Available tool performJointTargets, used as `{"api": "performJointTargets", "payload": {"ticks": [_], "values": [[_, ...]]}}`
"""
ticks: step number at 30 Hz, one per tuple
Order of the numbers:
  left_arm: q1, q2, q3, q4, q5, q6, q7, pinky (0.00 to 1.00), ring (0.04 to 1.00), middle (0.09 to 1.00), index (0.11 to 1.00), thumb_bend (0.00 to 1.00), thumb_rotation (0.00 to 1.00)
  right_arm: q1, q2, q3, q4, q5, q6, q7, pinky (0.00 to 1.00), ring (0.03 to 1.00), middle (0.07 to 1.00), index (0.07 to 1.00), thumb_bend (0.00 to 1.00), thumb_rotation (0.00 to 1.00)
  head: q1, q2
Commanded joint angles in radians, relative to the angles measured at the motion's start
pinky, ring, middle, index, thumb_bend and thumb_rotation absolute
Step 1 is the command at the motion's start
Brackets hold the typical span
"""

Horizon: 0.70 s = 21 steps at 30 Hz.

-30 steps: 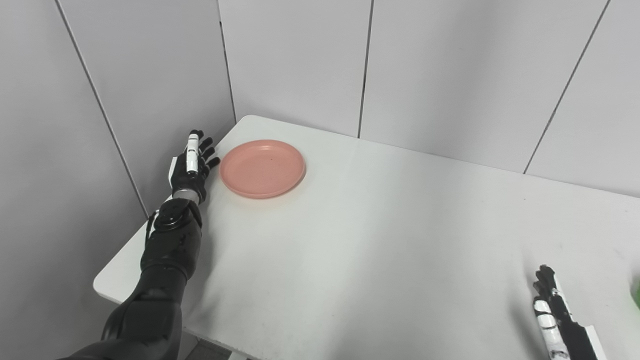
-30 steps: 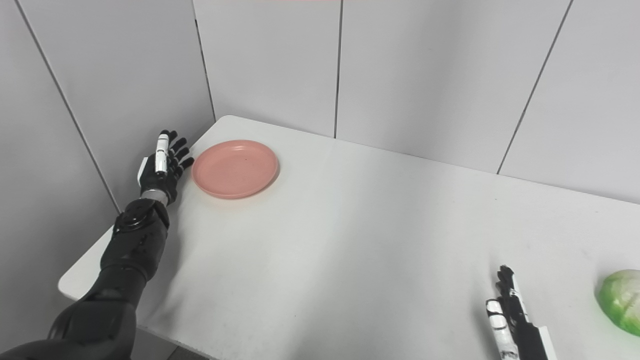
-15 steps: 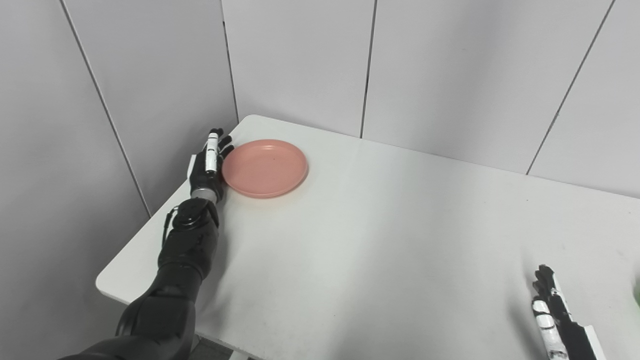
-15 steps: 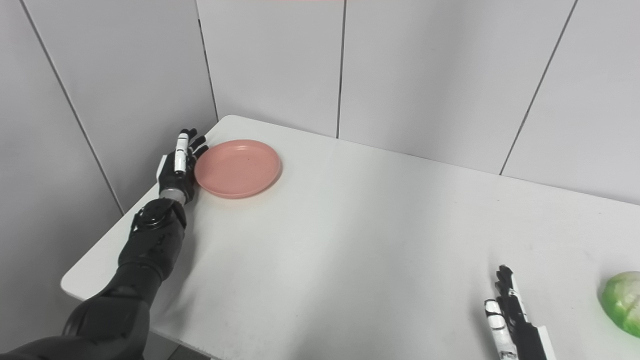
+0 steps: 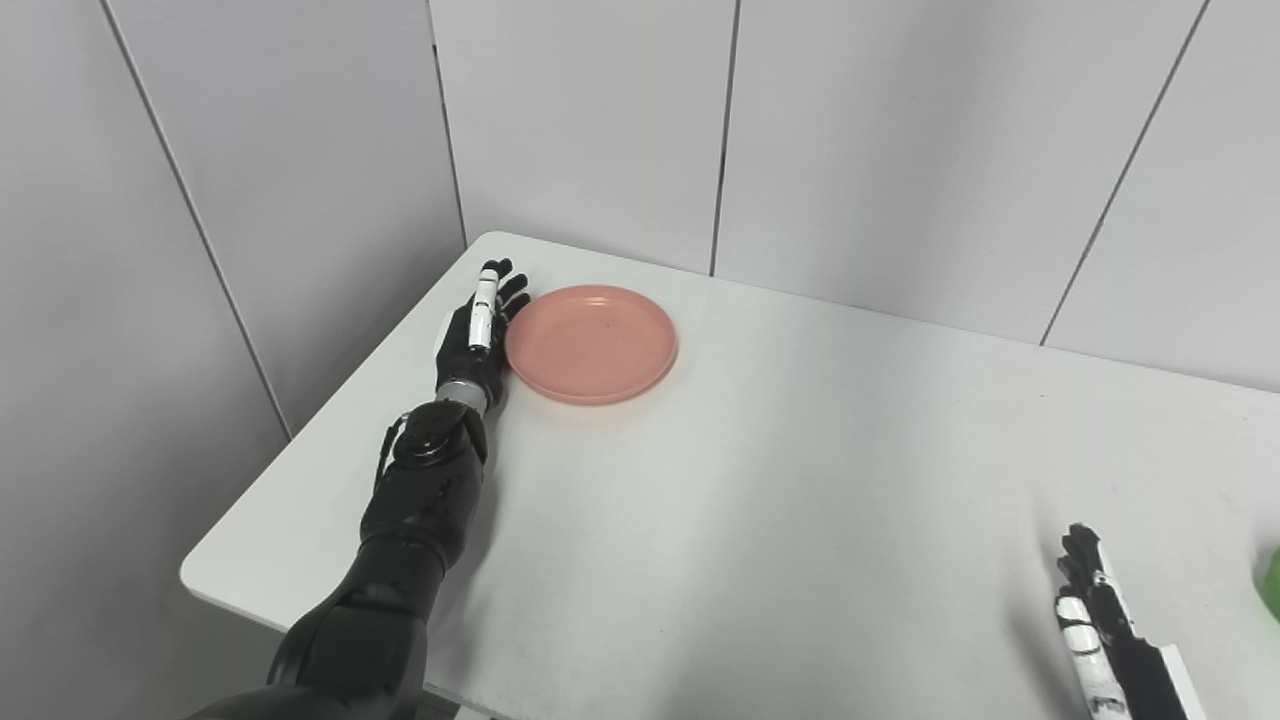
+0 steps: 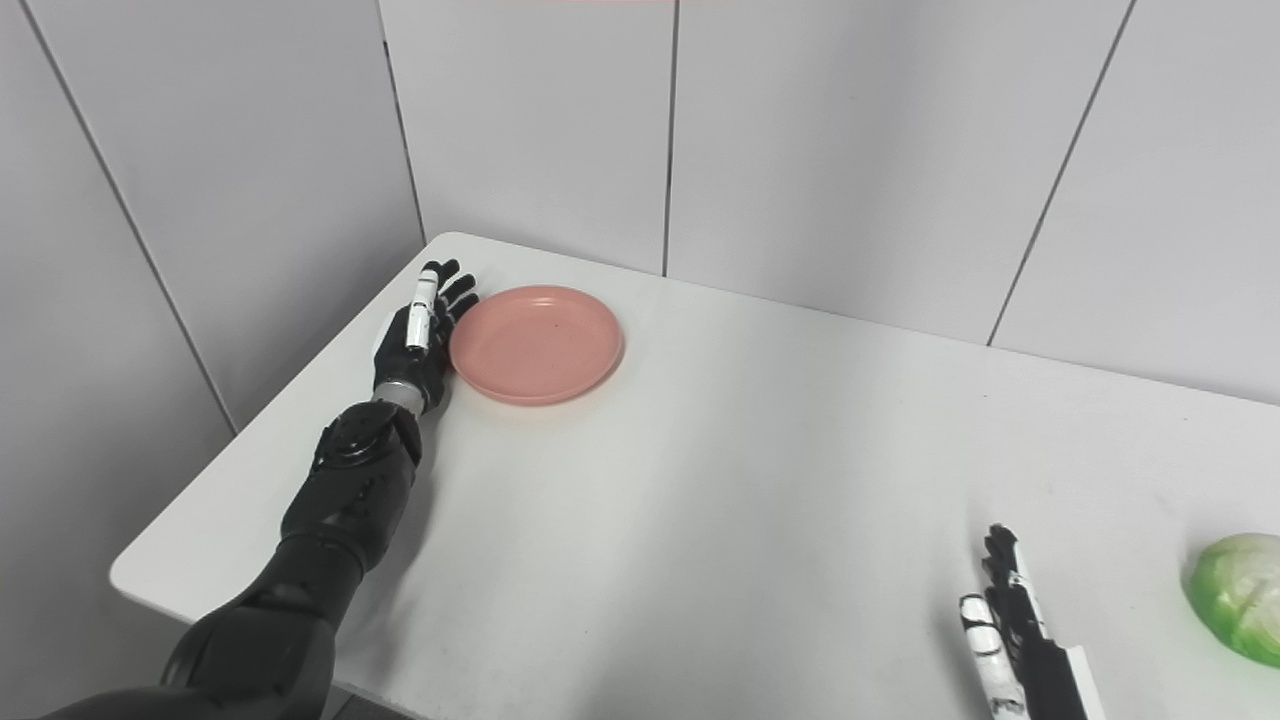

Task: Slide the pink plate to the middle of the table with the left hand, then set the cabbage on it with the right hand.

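Observation:
The pink plate (image 5: 591,343) lies flat on the white table (image 5: 760,500), near its far left corner. My left hand (image 5: 478,331) is open, fingers straight, held edge-on with its palm side against the plate's left rim. The green cabbage (image 6: 1236,595) sits at the table's near right, mostly cut off in the left eye view. My right hand (image 6: 1010,640) is open and empty, resting on the table just left of the cabbage, apart from it.
Grey wall panels (image 5: 580,130) stand close behind the table and along its left side. The table's left edge (image 5: 330,400) runs just left of my left forearm.
My left hand moved right onto the table, met the plate's left rim and pushed it a little to the right. The camera shifted slightly. The right hand and cabbage stayed put.

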Motion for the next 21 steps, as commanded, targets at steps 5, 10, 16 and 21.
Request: {"api": "performJointTargets", "payload": {"ticks": [5,10,16,21], "values": [[-0.010,-0.027,0.000,0.030,-0.019,0.047,-0.043,0.91,0.912,0.912,0.906,0.44,1.00,-0.014,0.006,0.003,-0.015,-0.015,-0.025,-0.014,0.99,0.989,0.996,1.000,0.24,1.00,-0.015,0.008],[-0.012,-0.048,-0.011,0.039,-0.008,0.047,-0.050,0.88,0.890,0.891,0.884,0.44,1.00,-0.012,0.015,0.003,-0.013,-0.012,-0.022,-0.017,0.99,0.991,0.998,1.000,0.26,1.00,-0.024,0.014],[-0.005,-0.075,-0.041,0.010,0.002,0.068,-0.075,0.89,0.907,0.902,0.894,0.45,1.00,-0.015,0.014,0.004,-0.002,-0.020,-0.035,-0.017,0.98,0.990,0.997,0.999,0.27,1.00,-0.032,0.016],[0.000,-0.108,-0.058,-0.019,0.002,0.090,-0.079,0.90,0.910,0.909,0.897,0.44,1.00,-0.011,0.022,0.003,-0.014,-0.007,-0.008,-0.010,0.99,0.993,0.999,1.000,0.29,1.00,-0.042,0.020]]}}
